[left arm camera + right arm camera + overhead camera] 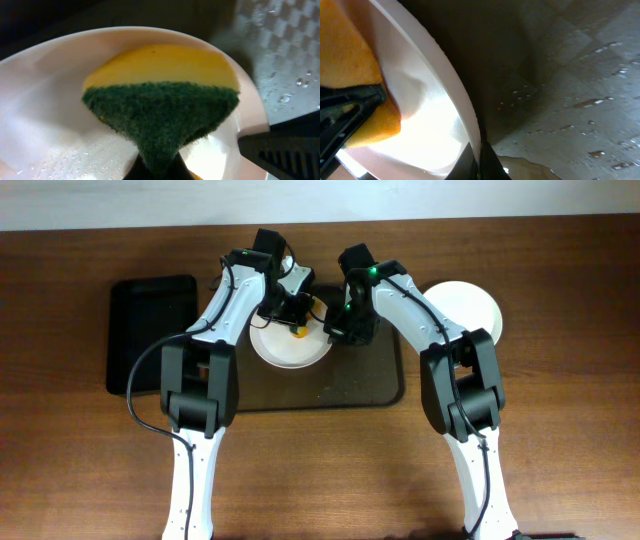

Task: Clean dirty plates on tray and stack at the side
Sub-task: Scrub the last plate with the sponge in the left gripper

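Sponge (160, 100) in left claw (293, 320) presses plate (290, 352), right claw (479, 161) pinching its rim

Overhead, the left arm (225, 305) and right arm (410, 305) cover the plate (290, 355), so its top half is hidden, and the sponge (297, 332) is just a yellow speck. Left wrist cam: sponge tip runs off the bottom. Right wrist cam's blurry, right gripper (480, 167) barely in frame.

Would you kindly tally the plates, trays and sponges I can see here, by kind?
Plates: 2 clearly seen, one on the brown tray, one on the table beside it.
Trays: 2, the brown tray and a black tray.
Sponges: 1.
Total: 5.
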Controlling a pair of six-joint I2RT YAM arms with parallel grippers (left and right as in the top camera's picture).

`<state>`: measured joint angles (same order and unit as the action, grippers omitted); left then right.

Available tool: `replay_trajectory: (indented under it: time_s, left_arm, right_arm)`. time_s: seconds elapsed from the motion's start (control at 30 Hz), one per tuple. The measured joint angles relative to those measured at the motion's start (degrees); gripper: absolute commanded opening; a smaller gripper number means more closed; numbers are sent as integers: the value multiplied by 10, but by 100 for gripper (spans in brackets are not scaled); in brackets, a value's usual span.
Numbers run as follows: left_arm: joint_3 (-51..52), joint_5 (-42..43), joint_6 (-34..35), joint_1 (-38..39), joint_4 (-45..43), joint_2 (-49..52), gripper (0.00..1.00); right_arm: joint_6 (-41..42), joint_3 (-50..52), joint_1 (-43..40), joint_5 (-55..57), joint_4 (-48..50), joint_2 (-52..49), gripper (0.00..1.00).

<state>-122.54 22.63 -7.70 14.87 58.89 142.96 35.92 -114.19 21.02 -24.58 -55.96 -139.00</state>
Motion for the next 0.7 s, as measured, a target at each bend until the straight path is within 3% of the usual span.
replay_trajectory:
  time_s: [0.1, 0.3, 0.4, 0.5, 0.7]
  left_arm:
    - [0, -46, 25, 0, -1, 0, 1]
    - [-5, -317, 202, 2, 11, -6, 0]
    - [-5, -359, 227, 8, 52, -6, 0]
    - [-6, -331, 140, 9, 113, -6, 0]
    - [-7, -144, -100, 1, 162, -7, 0]
  right_arm:
    - [-7, 0, -6, -25, 8, -5, 4]
    - [-17, 0, -12, -47, 9, -8, 4]
    - [-19, 0, -11, -55, 11, -8, 4]
    - [-21, 0, -11, -55, 8, -8, 4]
    - [-27, 0, -12, -55, 2, -8, 4]
